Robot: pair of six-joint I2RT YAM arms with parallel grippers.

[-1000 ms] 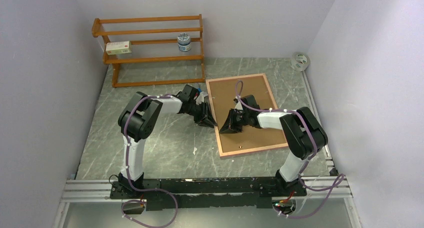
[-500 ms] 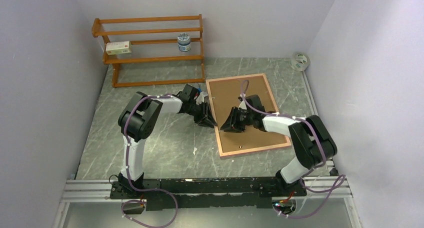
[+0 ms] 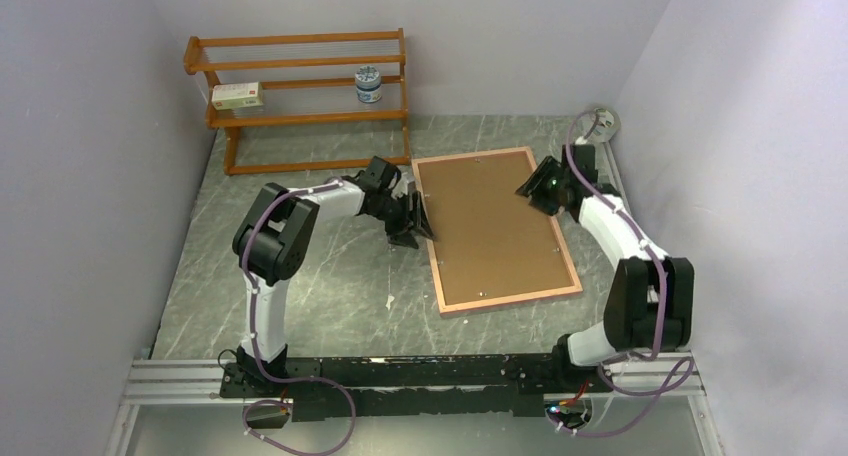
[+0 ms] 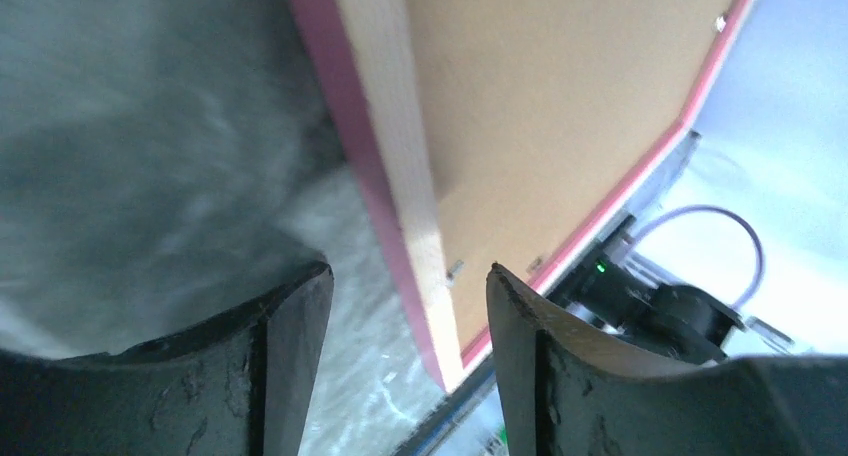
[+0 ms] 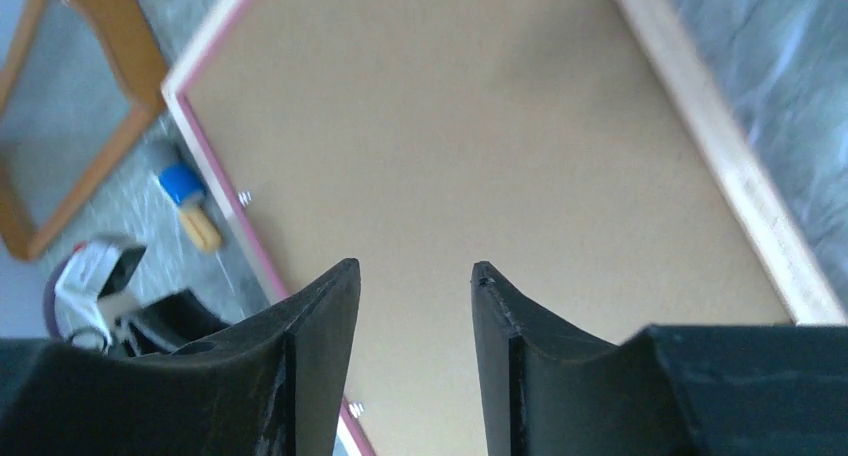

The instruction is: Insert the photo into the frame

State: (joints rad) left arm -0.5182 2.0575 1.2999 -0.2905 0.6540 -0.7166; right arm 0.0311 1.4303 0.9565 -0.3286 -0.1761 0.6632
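The frame [image 3: 510,298] lies back side up on the table, right of centre, its narrow pink border around a brown backing sheet [image 3: 490,226]. The photo is hidden. My left gripper [image 3: 416,226] is low at the frame's left edge. In the left wrist view its jaws [image 4: 410,271] stand open, and the frame's tan and pink rim [image 4: 400,146] runs ahead between them, untouched. My right gripper [image 3: 530,186] hovers over the frame's far right corner. It is open [image 5: 415,266] above the backing sheet [image 5: 480,126] and holds nothing.
An orange wooden rack [image 3: 300,116] stands at the back left, with a small box [image 3: 238,96] and a jar [image 3: 369,84] on it. A tape roll [image 3: 600,123] lies in the far right corner. A small blue-capped item [image 5: 185,191] lies beside the frame's far left corner.
My right arm swung from the middle of the backing sheet to the frame's far right corner and opened its jaws. My left gripper opened and stayed at the frame's left edge.
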